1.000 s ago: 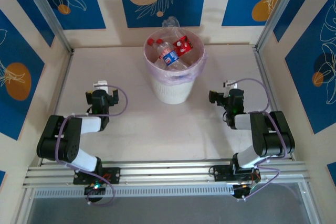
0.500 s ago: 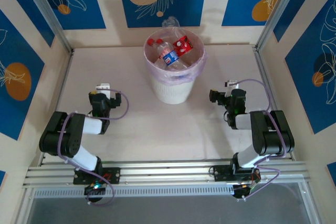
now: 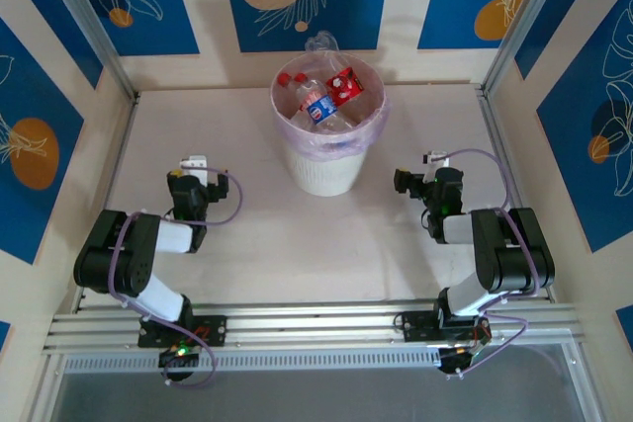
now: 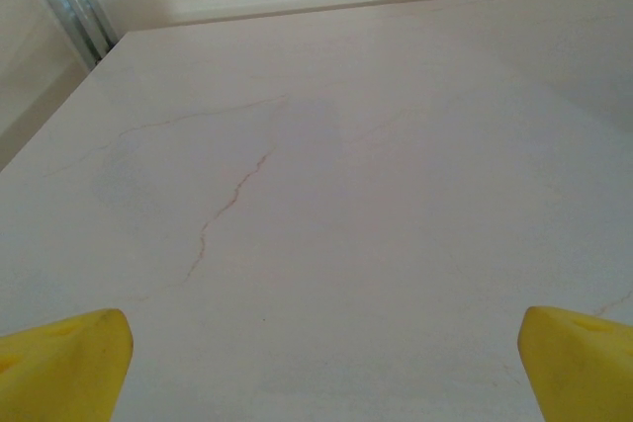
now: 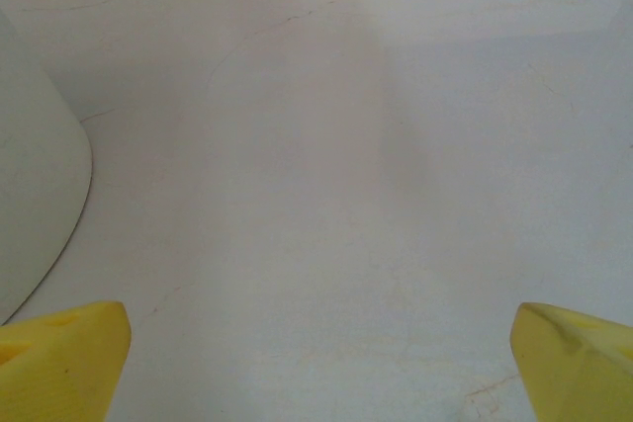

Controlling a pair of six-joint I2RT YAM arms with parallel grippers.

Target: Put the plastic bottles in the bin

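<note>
White bin [image 3: 327, 173] held the bottles [image 3: 321, 106], mid-back of the surface [image 3: 267, 239].
Left hand [image 3: 191, 167] and right hand [image 3: 406, 182] sat either side of the bin, well apart from it, both spread wide; yellow fingertips [image 4: 59, 363] hung over the surface.

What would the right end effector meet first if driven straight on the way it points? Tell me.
Most likely the table: the right end effector, jaws open, looks angled slightly down at it. The bin sits left of that line. Depth is hard to judge.
</note>
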